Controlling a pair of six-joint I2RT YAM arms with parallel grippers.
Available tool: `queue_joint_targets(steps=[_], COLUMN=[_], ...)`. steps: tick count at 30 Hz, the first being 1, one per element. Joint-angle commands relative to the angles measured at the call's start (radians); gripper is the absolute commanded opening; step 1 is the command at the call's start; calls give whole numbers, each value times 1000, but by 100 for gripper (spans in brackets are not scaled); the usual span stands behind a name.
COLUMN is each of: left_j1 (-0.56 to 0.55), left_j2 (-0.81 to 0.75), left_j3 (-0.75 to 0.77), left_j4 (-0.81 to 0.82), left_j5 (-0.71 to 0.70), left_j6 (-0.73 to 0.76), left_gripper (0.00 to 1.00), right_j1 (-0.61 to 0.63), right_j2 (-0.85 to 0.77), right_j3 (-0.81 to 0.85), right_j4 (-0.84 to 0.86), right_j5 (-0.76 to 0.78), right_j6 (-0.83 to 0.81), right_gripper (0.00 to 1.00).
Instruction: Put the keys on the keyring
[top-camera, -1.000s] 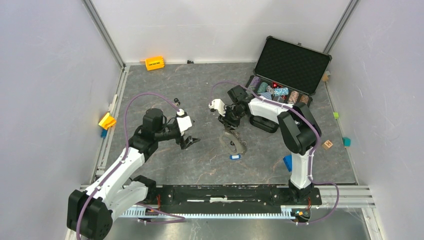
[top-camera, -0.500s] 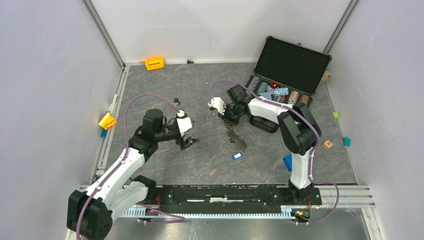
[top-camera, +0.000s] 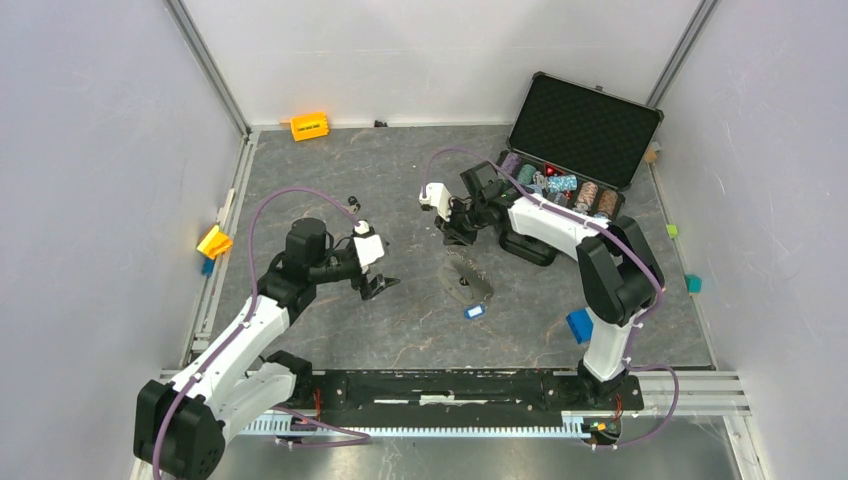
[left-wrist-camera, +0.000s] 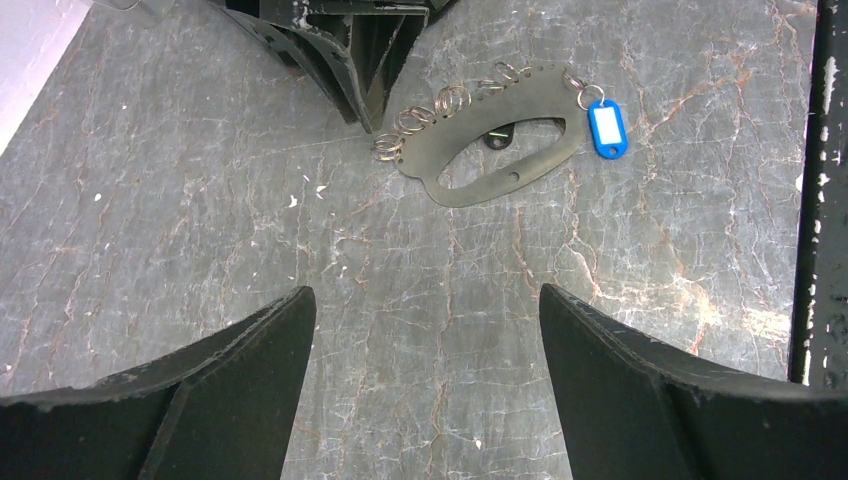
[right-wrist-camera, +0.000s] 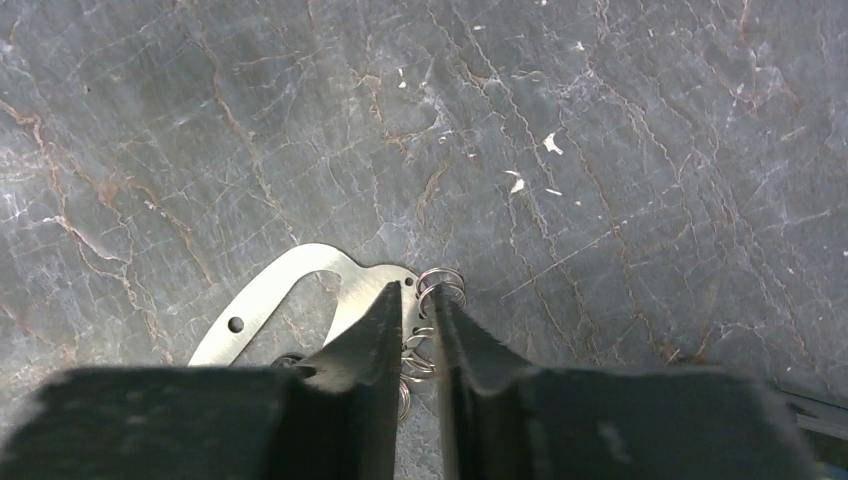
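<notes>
Grey oval keyring (left-wrist-camera: 465, 120), ring-studded edge

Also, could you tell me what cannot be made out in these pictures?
1. Right wrist view: the right claw covers part of the keyring, so whether it grips a ring is unclear.
2. Left wrist view: the black key shows only through the keyring's hole; the plate hides the rest.
3. Top view: the rings and black key are too small to see.

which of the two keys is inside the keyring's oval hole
The black key, showing through the oval hole of the keyring; the blue key lies outside the plate, off its end.
</notes>
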Motion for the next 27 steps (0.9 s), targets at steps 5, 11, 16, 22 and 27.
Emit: queue_joint_targets(steps=[5,11,16,22,27], left_j1=[-2,-1,-1,-2,-1], left_j2=[-34,-41,-39,-37,-39], left_j3=[-6,-8,-12,-13,-13], left_j4=[6,8,12,11,12], left_j5=[-12,-18,-16,-12,-11], left_j6=[27,24,28,28,28], left_gripper=[89,91,91,91,92], right_j1=[32,54,63,69,70], right_j2=[44,92,106,130,153], right_j3=[-4,26,17,13,36], right_j4=[91,82,66,63,45], right_j5=[69,160,200,265,283], right_j6=[100,115,117,127,133], right_gripper=[27,36,49,47,43])
